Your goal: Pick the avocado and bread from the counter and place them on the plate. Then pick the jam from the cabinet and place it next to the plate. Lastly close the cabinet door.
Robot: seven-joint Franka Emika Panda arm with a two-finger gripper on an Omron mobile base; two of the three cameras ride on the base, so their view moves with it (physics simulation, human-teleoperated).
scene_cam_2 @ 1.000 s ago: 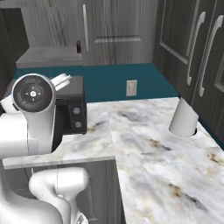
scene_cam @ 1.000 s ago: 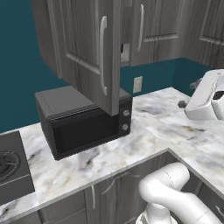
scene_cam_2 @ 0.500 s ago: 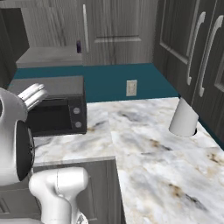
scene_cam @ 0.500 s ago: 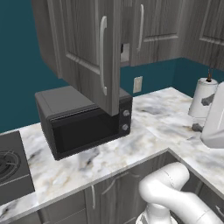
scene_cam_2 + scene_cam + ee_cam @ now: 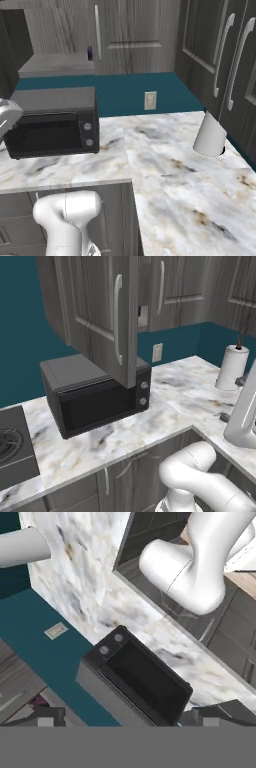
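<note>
Dark grey wood-grain cabinet door point(image 5: 102, 316) hangs open above the black microwave point(image 5: 97, 393) on the marble counter point(image 5: 185, 391), probably stiff and light on its hinge, best pushed near its pale bar handle point(image 5: 117, 318); gripper point(image 5: 127, 717) jaws spread wide, empty.

I see the open cabinet door point(image 5: 100, 316) hanging over the black microwave point(image 5: 95, 398), crowding the approach at ten o'clock. The counter point(image 5: 185, 190) offers free marble toward two o'clock, apart from the paper towel roll point(image 5: 210, 135).
</note>
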